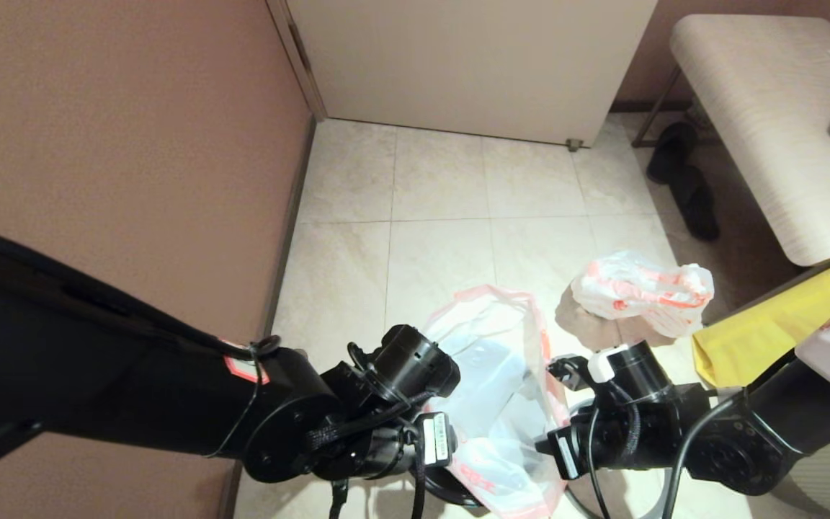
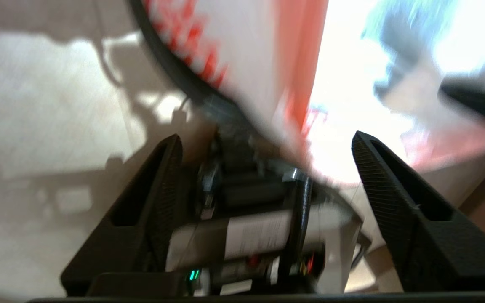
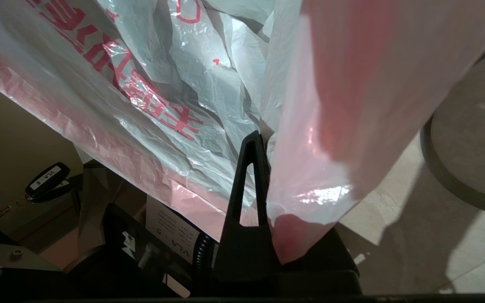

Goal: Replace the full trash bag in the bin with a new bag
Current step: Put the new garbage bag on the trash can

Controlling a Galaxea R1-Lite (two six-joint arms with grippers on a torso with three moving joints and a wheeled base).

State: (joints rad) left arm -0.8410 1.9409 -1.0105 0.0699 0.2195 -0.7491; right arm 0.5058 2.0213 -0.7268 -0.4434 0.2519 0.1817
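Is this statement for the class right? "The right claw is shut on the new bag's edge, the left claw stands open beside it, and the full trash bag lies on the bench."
One detail is wrong. The head view shows the full trash bag lying on the floor tiles, not on the bench. The rest holds: the right claw is shut on the new bag, and the left claw stands open beside it.

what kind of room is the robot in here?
Probably a hotel room or small flat entryway, though I can't be sure. Beige tiled floor meets a pale door, dark slippers lie under a light wood-grain table, and a bunched full trash bag sits on the floor.
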